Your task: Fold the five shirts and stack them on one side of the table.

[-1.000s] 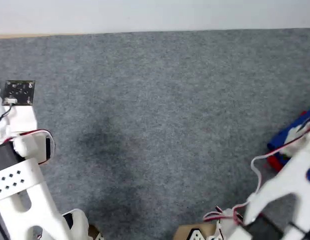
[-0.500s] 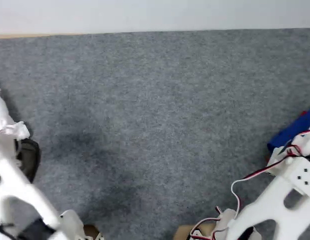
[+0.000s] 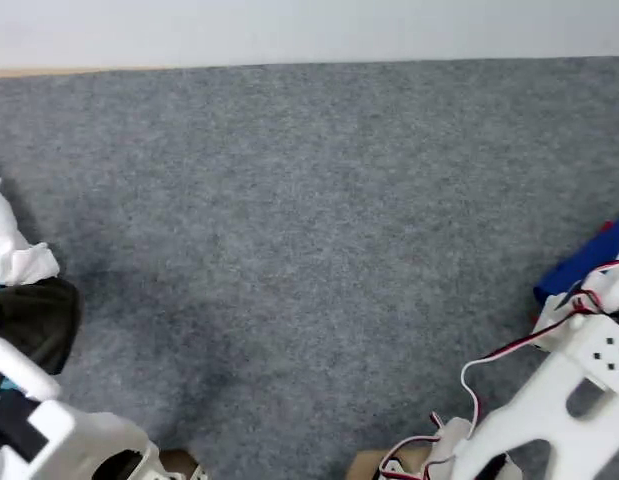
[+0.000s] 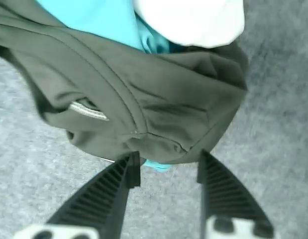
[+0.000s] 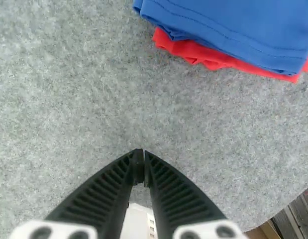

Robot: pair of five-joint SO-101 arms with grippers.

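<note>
A pile of shirts lies at the table's left edge: a white one (image 3: 11, 250) on top and a black one (image 3: 37, 318) below it. In the left wrist view the black shirt (image 4: 144, 99) covers a turquoise shirt (image 4: 94, 17), with the white shirt (image 4: 193, 20) beside them. My left gripper (image 4: 166, 162) is open, its tips just short of the black shirt's hem. A folded blue shirt (image 5: 233, 25) rests on a red shirt (image 5: 193, 52) at the right edge. My right gripper (image 5: 140, 158) is shut and empty over bare carpet, a little away from that stack.
Grey carpet (image 3: 329, 220) covers the table, with wide free room in the middle. The left arm's white body (image 3: 59, 440) is at the front left, the right arm's (image 3: 559, 400) at the front right with red and white wires. A pale wall runs along the far edge.
The left arm has pulled back toward the front left, uncovering the white and black shirts. The right arm shifted one second ago and has kept still since.
</note>
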